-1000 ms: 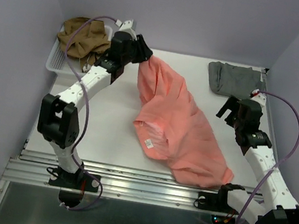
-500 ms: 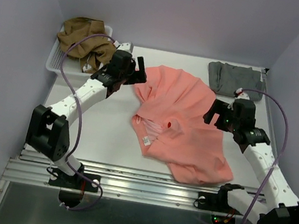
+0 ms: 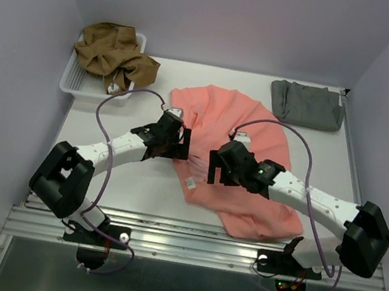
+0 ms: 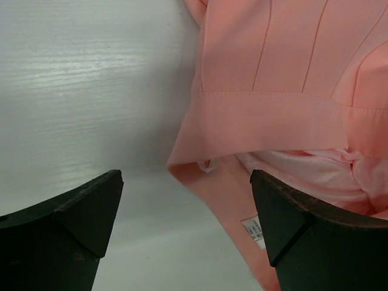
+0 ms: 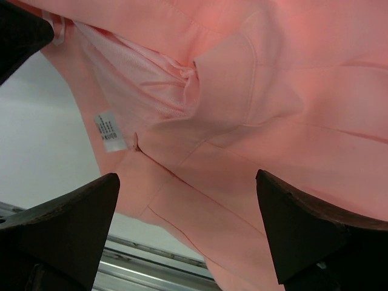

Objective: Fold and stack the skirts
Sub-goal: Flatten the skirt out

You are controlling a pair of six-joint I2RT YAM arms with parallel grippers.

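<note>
Over mid-table in the top view, the salmon-pink skirt [image 3: 245,135], hoisted by the left gripper [image 3: 173,143] a second ago, now lies dropped and spread. It needs straightening before folding. Both the left and the right gripper [image 3: 225,168] hang over it, released and empty. The grey skirt [image 3: 306,104] sits folded far right, the olive-brown skirt [image 3: 113,53] heaped in the basket [image 3: 71,81].

Left wrist: the waistband [image 4: 267,115] corner lies between wide jaws, bare table [image 4: 91,91] beside it.

Right wrist: the label [image 5: 108,130] and lining show, with the table's near rail [image 5: 151,254] close.
</note>
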